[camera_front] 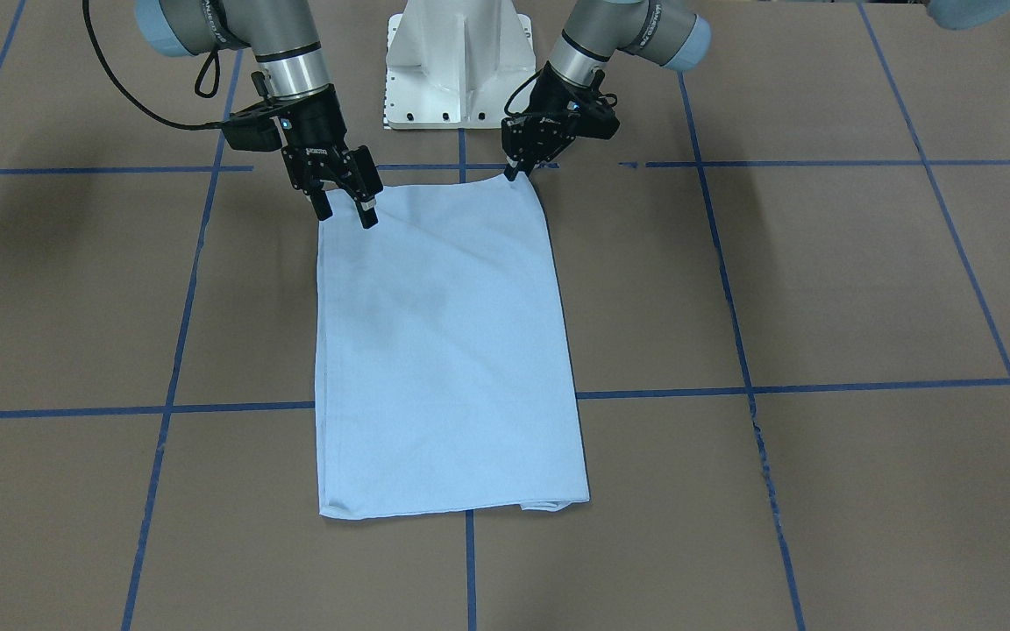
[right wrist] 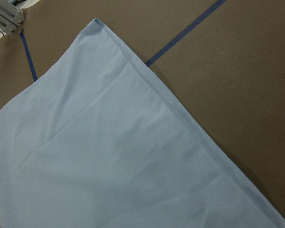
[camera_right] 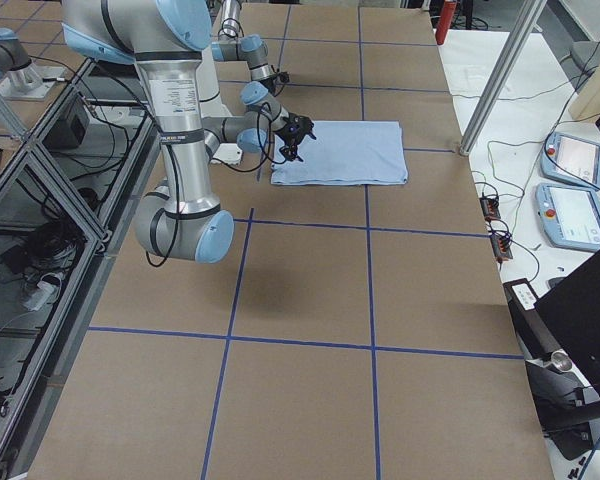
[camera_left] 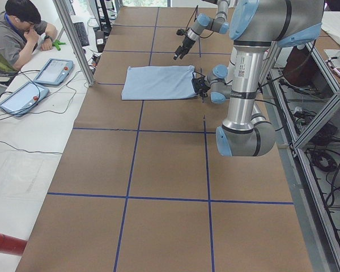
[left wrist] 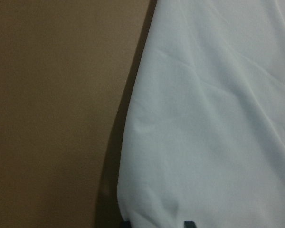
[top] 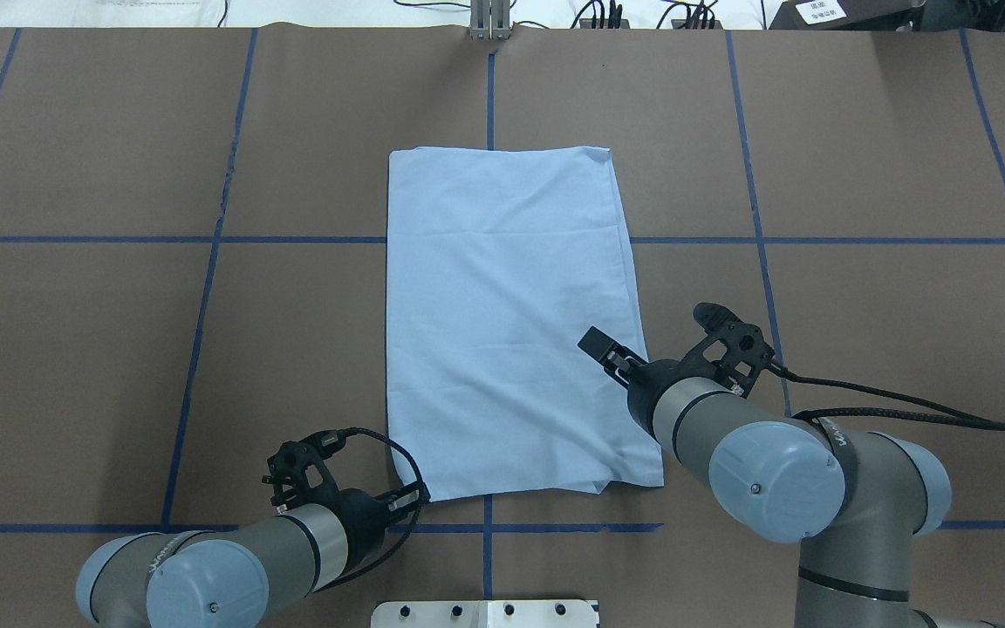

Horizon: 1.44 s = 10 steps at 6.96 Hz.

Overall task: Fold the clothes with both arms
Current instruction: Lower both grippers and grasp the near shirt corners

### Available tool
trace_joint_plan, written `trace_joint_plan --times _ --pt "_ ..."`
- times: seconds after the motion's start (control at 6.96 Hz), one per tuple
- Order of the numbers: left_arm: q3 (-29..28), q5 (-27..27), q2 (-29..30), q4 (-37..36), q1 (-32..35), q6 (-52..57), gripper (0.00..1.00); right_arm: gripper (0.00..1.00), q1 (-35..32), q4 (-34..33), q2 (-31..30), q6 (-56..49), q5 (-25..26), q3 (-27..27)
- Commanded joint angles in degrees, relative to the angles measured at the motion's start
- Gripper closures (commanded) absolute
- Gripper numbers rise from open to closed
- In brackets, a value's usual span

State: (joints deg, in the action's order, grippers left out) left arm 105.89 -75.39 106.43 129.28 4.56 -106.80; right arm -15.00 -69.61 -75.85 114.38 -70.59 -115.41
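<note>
- T-shirt (camera_front: 448,350) is light blue and sits as a long plain rectangle, flat on the counter (camera_front: 821,289) about mid-width. The long sides run from my end out to the far end.
- Mostly smooth, just a few soft creases. At the far end you can see layered edges stacked on each other.
- The near short edge is just in front of my white base (camera_front: 457,61), and a blue tape line (camera_front: 821,386) runs under the cloth crosswise.
- My left fingers (camera_front: 514,169) are down low at the near left corner. They're still partly open around it, closing, and the corner peaks up a little to meet them.
- My left wrist cam is basically all blue fabric, with the cloth's edge and brown counter on one side.
- My right fingers (camera_front: 367,209) are spread wide apart with nothing between them. They're hanging above the near right corner, clear of the fabric.
- My right wrist cam looks down on the shirt's stitched hem running diagonally, with counter beyond it.
- Left arm (top: 206,567) comes in low from the near left, and right arm (top: 773,471) reaches in from the near right, with a black cable looping off it.
- Past the far edge there's a white side table where a person (camera_left: 14,34) is sitting with two tablet-style controllers (camera_left: 54,71) next to them.
</note>
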Motion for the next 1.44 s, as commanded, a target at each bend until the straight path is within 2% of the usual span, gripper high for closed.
trace_joint_plan --times 0.0,0.14,0.29,0.43,0.58,0.86,1.15,1.29 --pt "0.2 0.1 -0.1 0.0 0.1 0.1 1.00 0.04 1.5 -0.1 0.1 2.8 0.2 0.0" --pt "0.2 0.1 0.3 0.0 0.1 0.1 1.00 0.19 2.8 -1.2 1.0 8.8 0.1 -0.3" --pt "0.2 0.1 0.4 0.0 0.0 0.1 1.00 0.29 5.1 -6.8 1.1 14.8 0.0 -0.3" --pt "0.2 0.1 0.4 -0.1 0.0 0.1 1.00 0.29 6.9 -10.4 1.1 16.2 0.0 -0.1" --pt "0.2 0.1 0.4 0.0 0.0 0.1 1.00 0.25 8.2 -12.9 1.2 16.3 0.1 0.1" --pt "0.3 0.0 0.4 0.0 0.0 0.0 1.00 0.24 10.8 -14.8 3.8 19.5 0.4 2.5" --pt "0.3 0.0 0.4 0.0 0.0 0.1 1.00 0.24 10.8 -14.9 6.0 19.6 0.7 6.1" --pt "0.3 0.0 0.4 0.0 0.0 0.1 1.00 0.24 10.7 -14.9 6.1 19.6 0.7 6.2"
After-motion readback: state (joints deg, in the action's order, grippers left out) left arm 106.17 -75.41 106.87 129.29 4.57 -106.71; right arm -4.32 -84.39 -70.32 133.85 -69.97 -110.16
